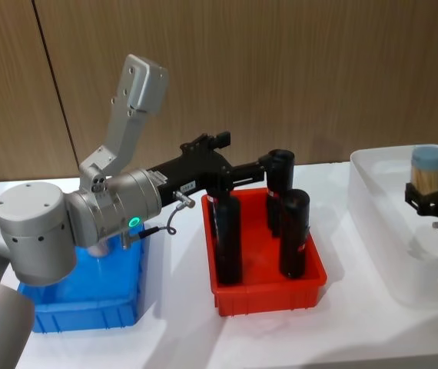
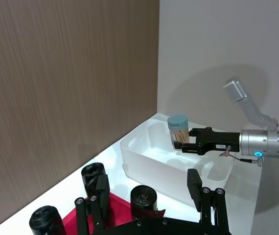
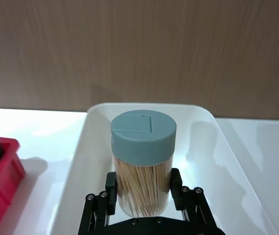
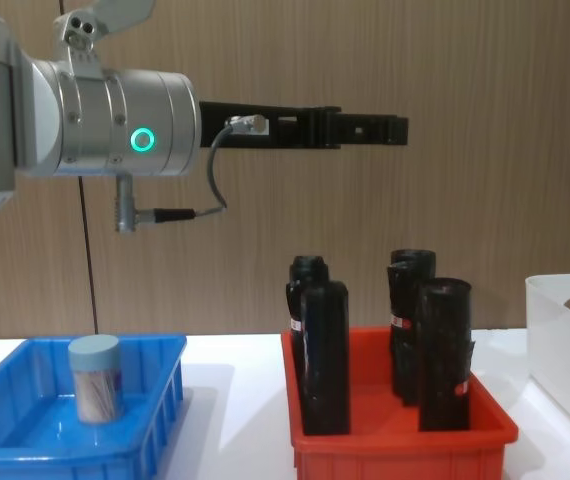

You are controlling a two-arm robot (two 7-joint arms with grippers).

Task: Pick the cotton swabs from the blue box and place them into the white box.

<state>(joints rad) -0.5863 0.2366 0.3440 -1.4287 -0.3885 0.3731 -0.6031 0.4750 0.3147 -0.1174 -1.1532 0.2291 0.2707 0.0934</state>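
Holds cotton swabs (image 3: 143, 161) upright over white box (image 3: 213, 132) at frame right, right gripper (image 3: 143, 198) jaws clamped round the jar, ready to lower. Parks left gripper (image 4: 390, 129), jaws apart, out of the way above red bin (image 4: 395, 440).

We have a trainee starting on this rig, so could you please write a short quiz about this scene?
1. True or false: the right gripper is shut on a jar of cotton swabs above the white box.
2. How many swab jars stand in the blue box?
3. The left gripper hovers above: A) the blue box, B) the red bin of black bottles, C) the white box.
Key: 1 true; 2 one, the lone jar; 3 B.
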